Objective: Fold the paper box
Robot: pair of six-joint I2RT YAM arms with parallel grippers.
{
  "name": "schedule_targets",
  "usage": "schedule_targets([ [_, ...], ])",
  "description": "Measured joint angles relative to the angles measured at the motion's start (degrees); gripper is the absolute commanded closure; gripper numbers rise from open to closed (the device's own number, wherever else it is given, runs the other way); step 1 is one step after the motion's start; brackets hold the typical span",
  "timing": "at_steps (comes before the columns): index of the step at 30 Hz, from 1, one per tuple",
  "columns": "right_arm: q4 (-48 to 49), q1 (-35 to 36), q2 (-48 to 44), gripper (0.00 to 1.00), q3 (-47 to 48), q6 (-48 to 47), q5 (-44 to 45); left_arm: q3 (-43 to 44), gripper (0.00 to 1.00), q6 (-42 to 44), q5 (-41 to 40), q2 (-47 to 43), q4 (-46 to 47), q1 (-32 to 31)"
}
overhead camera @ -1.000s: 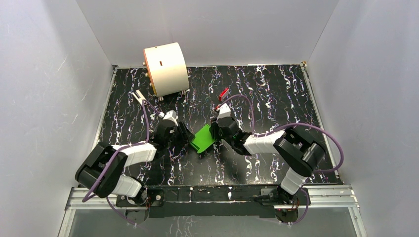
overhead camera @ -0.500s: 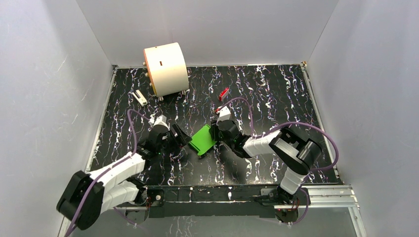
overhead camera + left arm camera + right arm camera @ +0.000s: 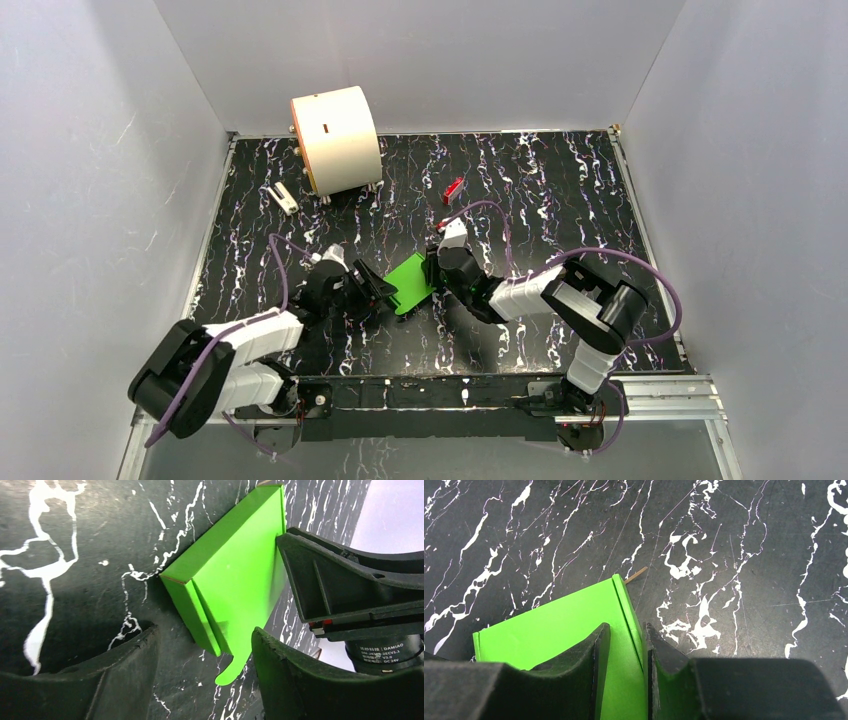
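A: Where is the box (image 3: 411, 283)?
B: Mid-tabletop (image 3: 540, 190), between both arms, its walls already folded up.
A: And the fingers?
B: The right fingers (image 3: 594, 650) pinch one side wall. The left fingers (image 3: 130, 660) gape around a corner, holding nothing. The end tab (image 3: 231, 672) looks untucked, probably the last step.

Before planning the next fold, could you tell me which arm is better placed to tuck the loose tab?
Probably left: the left gripper is open around the paper box at its tab, while the right gripper is shut on a box wall.
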Motion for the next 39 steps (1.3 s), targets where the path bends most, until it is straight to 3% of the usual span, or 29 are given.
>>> schedule_targets([
  [2,0.33,0.02,0.0,0.63,-0.22,0.42,-0.02,-0.02,0.45,-0.48,1.09,2.12,2.8,-0.09],
  [9,1.11,0.02,-0.04,0.64,-1.07,1.64,-0.35,-0.24,0.81,0.22,3.02,8.41,8.44,-0.31],
  [12,0.87,0.0,-0.72,0.63,-1.68,1.64,-0.15,0.02,0.88,0.9,3.54,9.53,9.53,-0.2],
  [27,-7.02,-1.53,-9.27,0.58,-5.73,-1.66,-3.52,4.94,0.89,8.87,3.61,11.89,6.08,-0.35],
  [39,-1.53,-4.81,-8.2,0.68,-7.85,-4.04,-11.13,5.49,0.82,10.38,3.15,11.91,5.49,-0.46],
])
